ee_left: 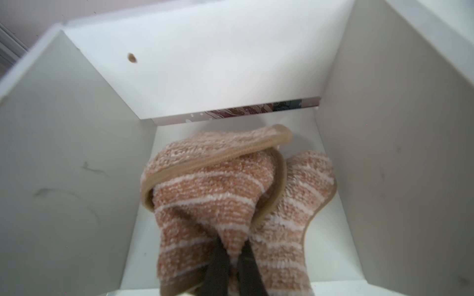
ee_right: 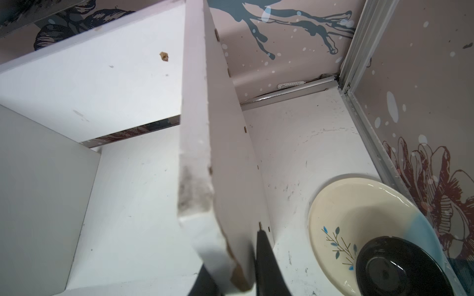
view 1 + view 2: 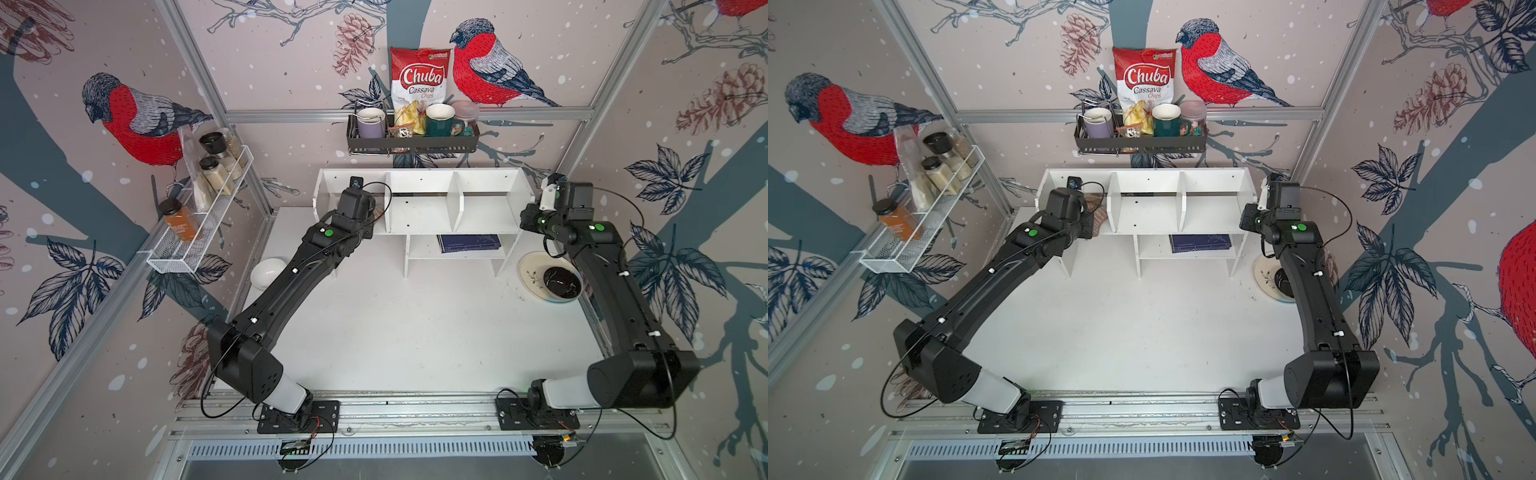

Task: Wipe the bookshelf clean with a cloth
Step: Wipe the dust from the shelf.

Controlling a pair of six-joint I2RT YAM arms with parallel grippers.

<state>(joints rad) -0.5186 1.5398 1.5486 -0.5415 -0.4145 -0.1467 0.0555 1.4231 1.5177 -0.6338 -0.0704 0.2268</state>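
While the left pincer point(image 1: 233, 243) is clamped together on a bunched fold of the cloth point(image 1: 218, 189), that cloth lies crumpled on the floor of the bookshelf's point(image 3: 419, 216) leftmost upper compartment, close to the gap under its back panel. It is fuzzy tan terry with thin pale stripes, and a smooth beige hem curls over its top. Grey scuffs mark the compartment's side wall, and a brown spot point(image 1: 132, 58) sits on the back panel. At the bookshelf's right end, the right pincer point(image 2: 230, 256) grips the outer side panel, one finger on each face. That panel's front edge is chipped and grimy. A book point(image 3: 468, 243) lies on the lower shelf.
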